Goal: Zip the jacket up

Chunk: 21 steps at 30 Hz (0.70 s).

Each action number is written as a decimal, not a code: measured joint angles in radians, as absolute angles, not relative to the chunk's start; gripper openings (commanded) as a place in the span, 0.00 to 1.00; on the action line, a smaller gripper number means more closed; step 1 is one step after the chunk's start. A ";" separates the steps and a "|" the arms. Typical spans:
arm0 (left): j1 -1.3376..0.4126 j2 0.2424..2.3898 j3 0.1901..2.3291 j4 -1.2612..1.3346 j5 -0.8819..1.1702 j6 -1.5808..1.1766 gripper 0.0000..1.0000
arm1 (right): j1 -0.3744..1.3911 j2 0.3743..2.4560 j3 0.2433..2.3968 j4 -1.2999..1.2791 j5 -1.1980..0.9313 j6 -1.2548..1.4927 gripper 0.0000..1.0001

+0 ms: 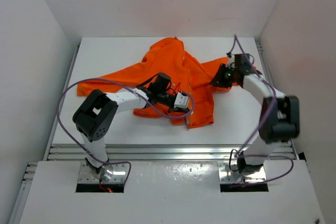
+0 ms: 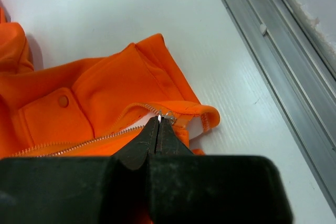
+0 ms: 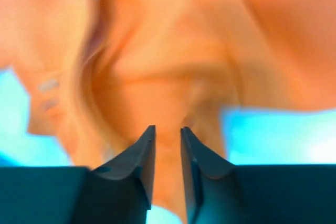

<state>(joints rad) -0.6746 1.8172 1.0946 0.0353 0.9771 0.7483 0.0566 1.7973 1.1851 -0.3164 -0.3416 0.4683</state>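
Observation:
The bright orange jacket (image 1: 173,66) lies crumpled in the middle of the white table (image 1: 110,51). My left gripper (image 1: 183,101) is at its near hem. In the left wrist view the left gripper (image 2: 159,121) is shut, its tips pinching the small metal zipper pull (image 2: 168,115) at the hem end of the pale zipper (image 2: 79,144), next to a flap pocket (image 2: 50,111). My right gripper (image 1: 216,81) is at the jacket's right side. In the blurred right wrist view its jaws (image 3: 168,132) stand narrowly apart with nothing between them, the orange fabric (image 3: 173,56) beyond the tips.
An aluminium rail (image 1: 168,151) runs along the table's near edge and also shows in the left wrist view (image 2: 273,51). White walls close in the left, right and back. Purple cables (image 1: 65,95) loop off both arms.

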 measured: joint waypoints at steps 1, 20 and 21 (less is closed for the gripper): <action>-0.675 1.823 1.102 0.033 0.981 0.748 0.00 | 0.038 1.710 1.113 -0.281 -0.373 0.485 0.31; -0.663 1.832 1.151 -0.052 1.014 0.771 0.00 | 0.239 1.150 0.617 -0.156 -0.416 0.300 0.30; -0.662 1.831 1.150 -0.054 1.014 0.771 0.00 | 0.223 1.171 0.617 -0.146 -0.434 0.296 0.30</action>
<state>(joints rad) -0.6621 1.8305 1.1500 -0.0536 1.0142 0.7712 0.2226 1.1706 0.6174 -0.1463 -0.4343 0.2962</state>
